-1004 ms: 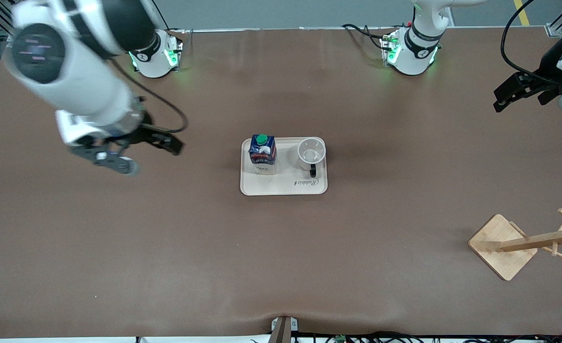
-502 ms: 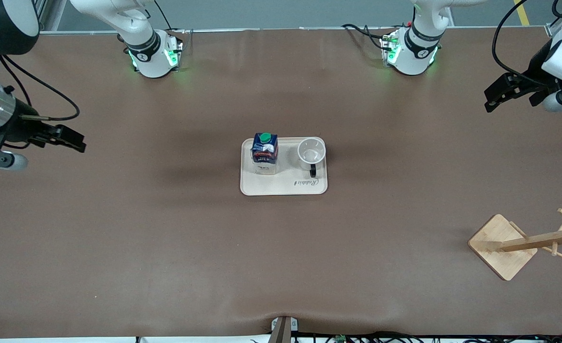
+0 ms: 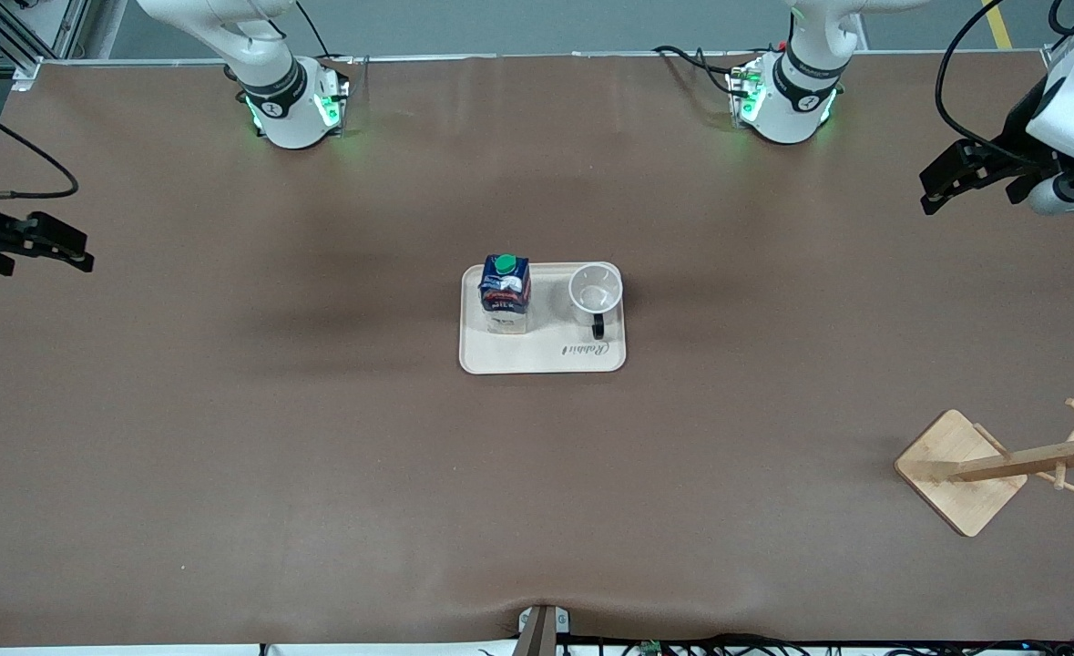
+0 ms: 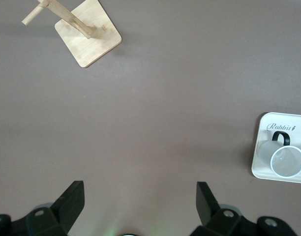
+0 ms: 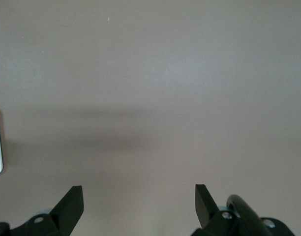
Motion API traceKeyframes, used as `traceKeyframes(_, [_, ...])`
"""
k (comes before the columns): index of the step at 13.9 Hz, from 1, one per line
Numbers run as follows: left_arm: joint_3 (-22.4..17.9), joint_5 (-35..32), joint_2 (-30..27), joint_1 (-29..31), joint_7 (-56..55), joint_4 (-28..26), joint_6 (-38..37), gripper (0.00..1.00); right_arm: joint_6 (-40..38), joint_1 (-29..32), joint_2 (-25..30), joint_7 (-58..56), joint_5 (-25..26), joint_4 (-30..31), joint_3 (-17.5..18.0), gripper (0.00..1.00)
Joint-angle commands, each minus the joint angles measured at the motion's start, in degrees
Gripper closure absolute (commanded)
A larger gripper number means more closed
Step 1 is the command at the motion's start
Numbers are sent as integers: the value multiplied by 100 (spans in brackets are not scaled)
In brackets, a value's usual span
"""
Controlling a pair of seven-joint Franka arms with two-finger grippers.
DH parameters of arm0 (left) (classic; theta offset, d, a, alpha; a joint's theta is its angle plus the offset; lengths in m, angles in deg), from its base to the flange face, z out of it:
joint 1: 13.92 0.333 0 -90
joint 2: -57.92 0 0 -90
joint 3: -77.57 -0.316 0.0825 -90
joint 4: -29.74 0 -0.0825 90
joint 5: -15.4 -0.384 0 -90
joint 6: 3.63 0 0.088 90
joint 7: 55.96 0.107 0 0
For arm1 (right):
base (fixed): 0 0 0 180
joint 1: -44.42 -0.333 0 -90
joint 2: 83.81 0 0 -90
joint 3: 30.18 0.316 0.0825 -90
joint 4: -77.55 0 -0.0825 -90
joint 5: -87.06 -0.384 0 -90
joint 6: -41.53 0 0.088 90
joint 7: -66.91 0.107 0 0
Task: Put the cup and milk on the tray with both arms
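Milk [image 3: 505, 293] and cup [image 3: 595, 291] stood upright on tray [image 3: 542, 357] at table centre, cup face hidden, left gripper [image 3: 942, 182] and right gripper [image 3: 61, 244] raised over opposite table ends, jaws spread, nothing held, right arm largely cut off.

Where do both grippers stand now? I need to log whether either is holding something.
Left gripper: open, holding nothing, over bare table.
Right gripper: open, holding nothing, over bare table.
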Motion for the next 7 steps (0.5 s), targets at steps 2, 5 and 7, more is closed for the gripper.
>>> traceKeyframes(2, [39,-39,-25,19,46,-4,-34,0,-147,-20,21,-15,47,-438,133,0])
traceKeyframes(5, [39,-39,-43,19,46,5,-78,0,-192,-12,-50,-15,3,-571,133,0])
traceKeyframes(7, [39,-39,-52,19,46,5,-139,0,-201,-12,-50,-15,-5,-580,133,0])
